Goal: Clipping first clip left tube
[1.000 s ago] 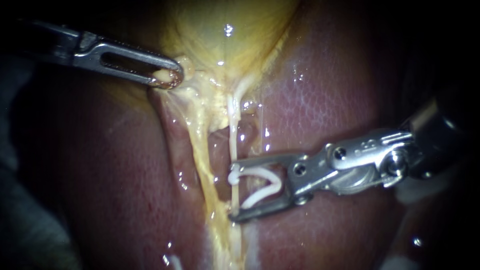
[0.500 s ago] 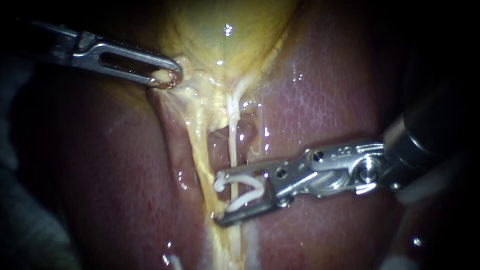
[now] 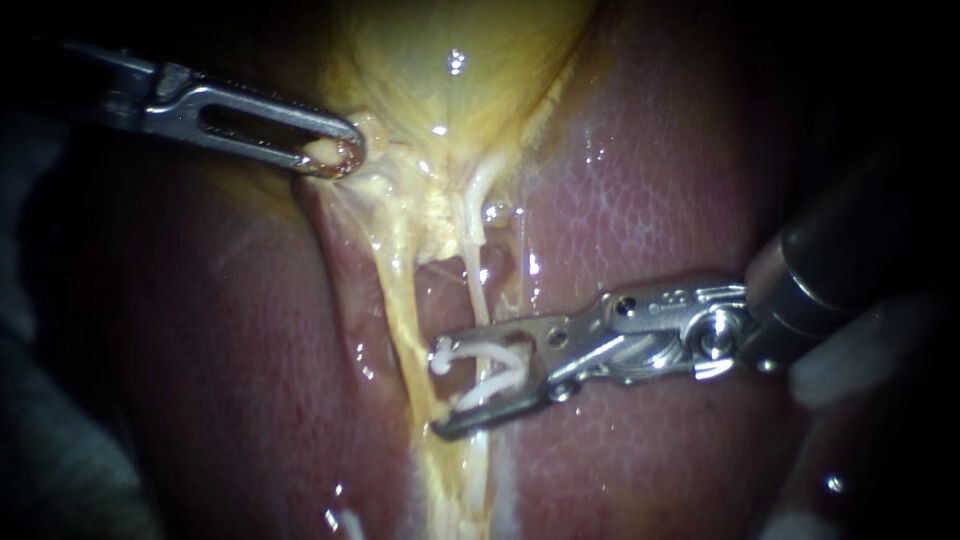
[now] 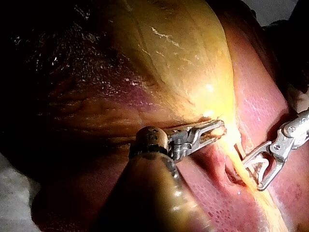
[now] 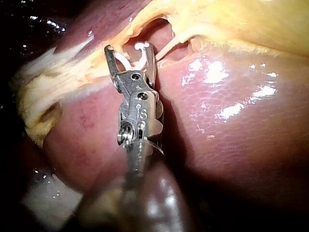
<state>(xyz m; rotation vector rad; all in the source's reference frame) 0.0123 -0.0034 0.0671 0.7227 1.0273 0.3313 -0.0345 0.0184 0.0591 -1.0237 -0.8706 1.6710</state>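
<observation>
My right instrument (image 3: 438,388) comes in from the right and carries a white clip (image 3: 490,375) between its jaws. The jaws stand partly closed, both pressing on the clip. A thin pale tube (image 3: 478,290) runs down from the gallbladder (image 3: 450,60) and passes behind the clip. In the right wrist view the tube (image 5: 166,48) runs behind my right instrument's jaw. My left instrument (image 3: 335,153) is shut on yellowish tissue at the gallbladder's lower end, also seen in the left wrist view (image 4: 212,129).
A thicker yellow band of tissue (image 3: 400,290) runs beside the tube, just left of the clip's tips. Glossy reddish liver (image 3: 650,180) surrounds both. White gauze (image 5: 43,198) lies beside my right instrument's shaft.
My right instrument has slid left along the liver so the clip's tips come up to the thicker yellow band. Its jaws have narrowed, squeezing the clip's legs closer. The left instrument has held still.
</observation>
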